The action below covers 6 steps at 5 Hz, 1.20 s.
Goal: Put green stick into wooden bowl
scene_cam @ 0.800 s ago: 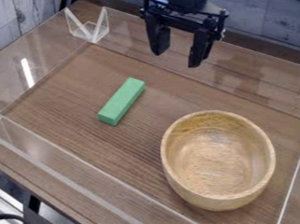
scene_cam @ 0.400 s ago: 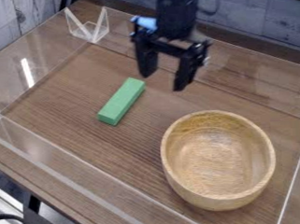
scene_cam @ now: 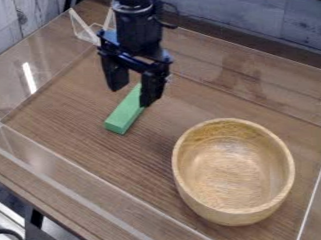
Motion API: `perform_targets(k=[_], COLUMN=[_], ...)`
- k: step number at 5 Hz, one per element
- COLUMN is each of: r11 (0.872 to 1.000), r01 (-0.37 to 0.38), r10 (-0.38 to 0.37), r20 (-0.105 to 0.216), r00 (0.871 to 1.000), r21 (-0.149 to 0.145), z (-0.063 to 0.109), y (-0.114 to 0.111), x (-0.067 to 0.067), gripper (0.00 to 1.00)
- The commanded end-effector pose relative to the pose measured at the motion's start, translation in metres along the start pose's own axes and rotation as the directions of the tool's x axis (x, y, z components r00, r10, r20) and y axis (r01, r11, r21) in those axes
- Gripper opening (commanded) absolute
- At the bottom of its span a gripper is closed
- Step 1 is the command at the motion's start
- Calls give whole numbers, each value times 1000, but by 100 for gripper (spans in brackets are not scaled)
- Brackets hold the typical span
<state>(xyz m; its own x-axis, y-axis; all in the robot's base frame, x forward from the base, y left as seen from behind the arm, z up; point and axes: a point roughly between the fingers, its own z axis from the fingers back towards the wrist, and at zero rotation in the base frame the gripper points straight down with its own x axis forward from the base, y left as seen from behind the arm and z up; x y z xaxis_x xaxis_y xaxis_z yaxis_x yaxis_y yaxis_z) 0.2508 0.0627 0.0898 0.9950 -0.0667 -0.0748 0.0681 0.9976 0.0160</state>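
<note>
Green rectangular bar (scene_cam: 123,116) lies flat on the wood-grain tabletop (scene_cam: 64,129), toward ten o'clock from the round wooden bowl (scene_cam: 234,171). Black two-finger gripper (scene_cam: 132,77) is just at its twelve o'clock end, jaws spread wide, nothing gripped. Step in hand: reaching for the bar (pre-grasp, I'd say). Next move: center over it, lower, close across the narrow width.
</note>
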Motion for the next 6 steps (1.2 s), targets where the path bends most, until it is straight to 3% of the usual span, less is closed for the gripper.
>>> perform_targets(k=[1,4,6], r11=[999,996,996], r01=[20,56,59], r10=[-22,-62,-66], r20=[67,98,107], r00=[998,993,992], r21=[37,65,68], z=[4,-32,-47], y=[13,30,30], x=[1,10,16], gripper=[100,100,100])
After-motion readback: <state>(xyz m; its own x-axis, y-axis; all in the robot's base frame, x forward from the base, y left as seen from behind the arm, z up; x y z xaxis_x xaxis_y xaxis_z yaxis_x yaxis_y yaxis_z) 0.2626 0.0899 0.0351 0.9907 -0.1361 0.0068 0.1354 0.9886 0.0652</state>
